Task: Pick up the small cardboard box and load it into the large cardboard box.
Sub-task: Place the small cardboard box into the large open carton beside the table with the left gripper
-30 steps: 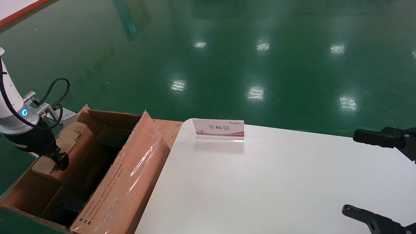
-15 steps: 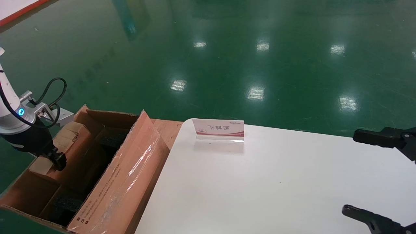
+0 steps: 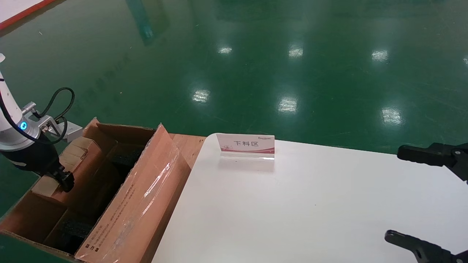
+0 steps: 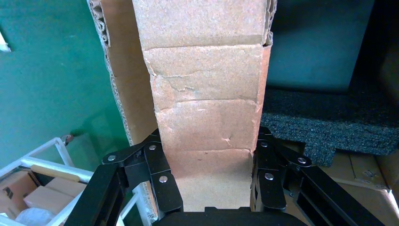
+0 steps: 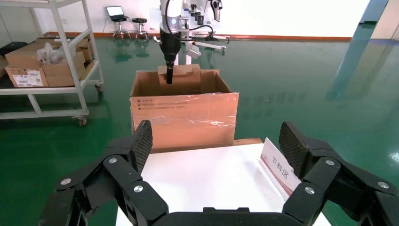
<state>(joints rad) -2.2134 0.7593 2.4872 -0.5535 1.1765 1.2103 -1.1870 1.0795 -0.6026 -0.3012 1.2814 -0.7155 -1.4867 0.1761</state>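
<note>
The small cardboard box (image 3: 78, 160) leans inside the large cardboard box (image 3: 140, 199), against the wall farthest from the table. My left gripper (image 3: 65, 181) is shut on its near end. In the left wrist view the fingers (image 4: 157, 162) press both sides of the small cardboard box (image 4: 207, 89), with black foam (image 4: 324, 122) beside it. My right gripper (image 3: 394, 193) hovers open over the table's right edge, holding nothing. Seen from the right wrist, this right gripper (image 5: 216, 139) faces the large cardboard box (image 5: 183, 115), where the left gripper (image 5: 169, 75) holds the small cardboard box (image 5: 184, 75).
The large box stands on a wooden surface against the left end of the white table (image 3: 292, 204). A small sign (image 3: 246, 146) stands at the table's far edge. A shelf cart (image 5: 47, 61) with boxes stands beyond the carton.
My left gripper has shifted slightly left with the small box, and the carton's taped flap has moved a little left with it. The right arm has not moved.
</note>
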